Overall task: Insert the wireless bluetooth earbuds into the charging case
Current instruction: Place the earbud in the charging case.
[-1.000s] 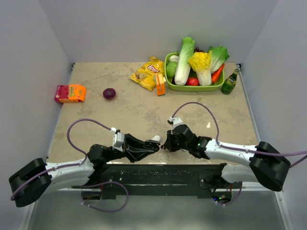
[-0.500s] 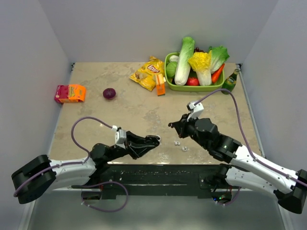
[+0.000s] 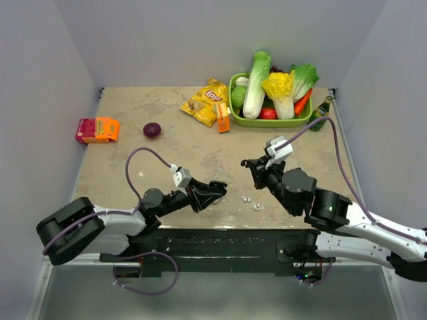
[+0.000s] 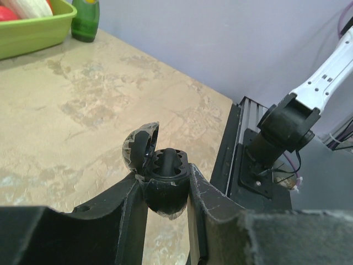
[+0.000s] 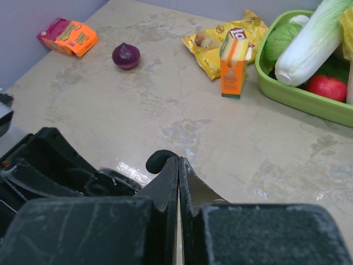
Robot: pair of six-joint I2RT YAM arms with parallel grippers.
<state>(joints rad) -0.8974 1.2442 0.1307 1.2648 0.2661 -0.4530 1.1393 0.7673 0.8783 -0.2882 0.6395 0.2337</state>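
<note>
My left gripper (image 3: 213, 192) is shut on a black charging case (image 4: 164, 185), held upright above the table's front edge with its lid (image 4: 139, 150) open. The case's empty sockets show in the left wrist view. My right gripper (image 3: 248, 165) is raised to the right of it. Its jaws are pressed together on a glossy black earbud (image 5: 159, 160) that sticks out left of the fingertips. Two white-grey earbuds (image 3: 247, 199) (image 3: 257, 207) lie on the table between the arms. The other black earbud is not in view.
A green basket (image 3: 275, 122) of vegetables stands at the back right, with a green bottle (image 3: 319, 115) beside it. A chips bag (image 3: 203, 101) and an orange carton (image 3: 222, 118) lie at the back middle. A red onion (image 3: 152, 130) and an orange-pink box (image 3: 97, 129) are at the left.
The two grippers were together at the front a second ago. The right gripper has lifted up and back to the right, uncovering the two white-grey earbuds. The left gripper moved slightly back and down with the case.
</note>
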